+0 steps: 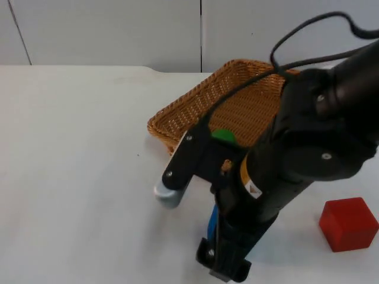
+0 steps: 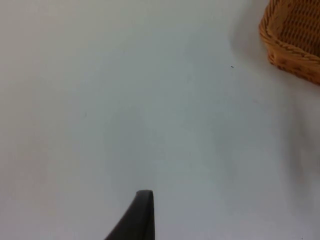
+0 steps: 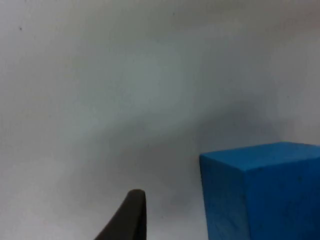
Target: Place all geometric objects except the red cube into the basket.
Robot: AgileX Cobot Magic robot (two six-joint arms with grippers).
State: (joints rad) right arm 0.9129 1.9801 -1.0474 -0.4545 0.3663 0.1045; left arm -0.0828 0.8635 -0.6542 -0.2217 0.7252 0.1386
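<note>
R arm comes in from the upper right of the top view and folds steeply down toward the near edge of the table (image 1: 71, 177), w/ the right gripper (image 1: 228, 269) pointing almost straight down just in front of the basket (image 1: 195, 97). The arm covers most of the basket's right half. A blue block (image 3: 262, 192) sits right next to that gripper; in the top view only a thin blue sliver (image 1: 212, 222) peeks out along the arm's left side. From the R wrist cam the block stands on the table just beside the one black fingertip (image 3: 131, 215), with a gap between them. Can't tell if the fingers are spread or pressed together, too much arm in the way in the top view.

Wicker basket is toward the far side, near the partition wall, w/ a green piece (image 1: 224, 136) visible inside at its near edge. Red cube (image 1: 348, 223) sits on the table to the right, well apart from the basket.

L arm waits: L wrist cam looks at bare table w/ a corner of the basket (image 2: 295, 37) in sight; the left gripper's state I can't tell either.
</note>
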